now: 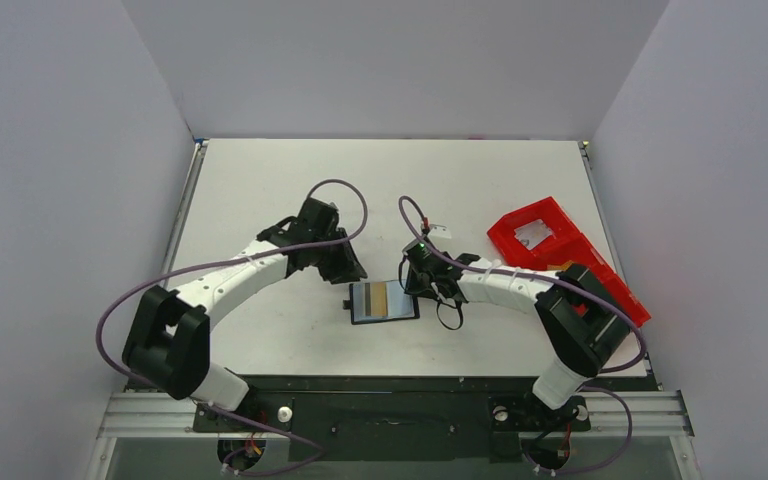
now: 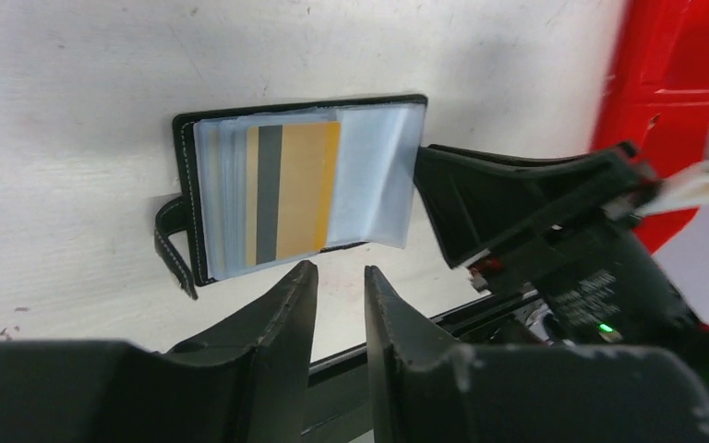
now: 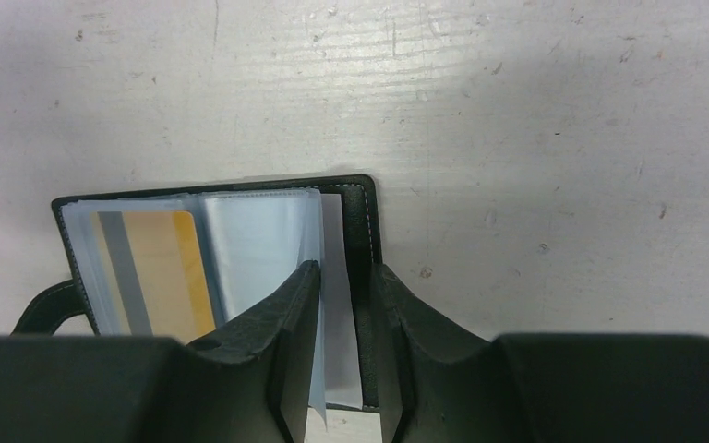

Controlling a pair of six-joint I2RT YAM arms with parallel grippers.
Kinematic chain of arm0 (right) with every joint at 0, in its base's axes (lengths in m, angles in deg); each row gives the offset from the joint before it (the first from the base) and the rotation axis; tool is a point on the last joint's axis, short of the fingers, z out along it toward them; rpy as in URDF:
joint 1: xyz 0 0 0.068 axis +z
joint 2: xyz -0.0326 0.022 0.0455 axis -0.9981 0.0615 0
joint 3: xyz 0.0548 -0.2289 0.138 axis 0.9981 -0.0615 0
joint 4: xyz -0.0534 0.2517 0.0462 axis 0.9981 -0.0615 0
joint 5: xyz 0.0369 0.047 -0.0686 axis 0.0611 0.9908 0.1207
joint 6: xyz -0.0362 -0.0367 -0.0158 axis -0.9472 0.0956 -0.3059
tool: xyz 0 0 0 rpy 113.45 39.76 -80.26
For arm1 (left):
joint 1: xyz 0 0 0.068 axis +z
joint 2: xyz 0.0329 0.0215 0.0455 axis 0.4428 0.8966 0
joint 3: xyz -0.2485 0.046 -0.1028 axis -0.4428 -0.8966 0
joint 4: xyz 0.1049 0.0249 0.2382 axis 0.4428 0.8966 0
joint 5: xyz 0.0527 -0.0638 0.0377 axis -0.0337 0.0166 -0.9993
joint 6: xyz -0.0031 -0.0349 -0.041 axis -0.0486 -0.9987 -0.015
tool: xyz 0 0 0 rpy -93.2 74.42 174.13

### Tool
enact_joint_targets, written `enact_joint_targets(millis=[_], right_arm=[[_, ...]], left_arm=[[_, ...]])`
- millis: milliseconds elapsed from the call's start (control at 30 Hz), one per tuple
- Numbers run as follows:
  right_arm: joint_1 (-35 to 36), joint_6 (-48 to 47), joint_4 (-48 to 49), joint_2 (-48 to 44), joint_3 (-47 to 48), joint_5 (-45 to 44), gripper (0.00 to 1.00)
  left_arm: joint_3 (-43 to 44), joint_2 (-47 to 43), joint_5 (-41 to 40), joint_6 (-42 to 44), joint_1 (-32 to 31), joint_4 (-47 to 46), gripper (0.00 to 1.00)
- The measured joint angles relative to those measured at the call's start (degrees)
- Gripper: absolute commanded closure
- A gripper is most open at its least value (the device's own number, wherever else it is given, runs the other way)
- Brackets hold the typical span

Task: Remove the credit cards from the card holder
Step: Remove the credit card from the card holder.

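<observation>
Right wrist view: right hand (image 3: 343, 272) astride one edge of the open card holder (image 3: 240, 231), fingers narrowly apart; clamping or merely pinning, cannot tell.
Left hand (image 2: 340, 269): apart, empty, card holder just ahead; free to draw credit cards (image 2: 300, 189).

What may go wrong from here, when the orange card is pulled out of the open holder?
1. The right gripper straddles only one edge of the card holder; a pull on the orange card may drag the whole holder.
2. The clear sleeves fan up loosely, so the open left gripper may pinch plastic instead of the card.
</observation>
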Motion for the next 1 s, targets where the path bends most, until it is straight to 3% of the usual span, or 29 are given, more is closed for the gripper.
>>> enact_joint_targets(millis=[233,567,1000], right_arm=[[-0.1,-0.1,-1.4,-4.2,-0.1,-0.3,0.76],[0.5,-1.0,-6.5,-9.5,4.7,-0.2,0.70],[1.5,1.4,2.0,2.3,7.2,12.6,0.71]], left_arm=[[-1.1,9.4,2.5,-0.5,-2.8,-3.9,0.91],[-5.7,10.2,-1.0,-0.1,-2.6,-6.4,0.92],[-7.1,11.1,-1.6,0.3,-2.5,-10.7,0.92]])
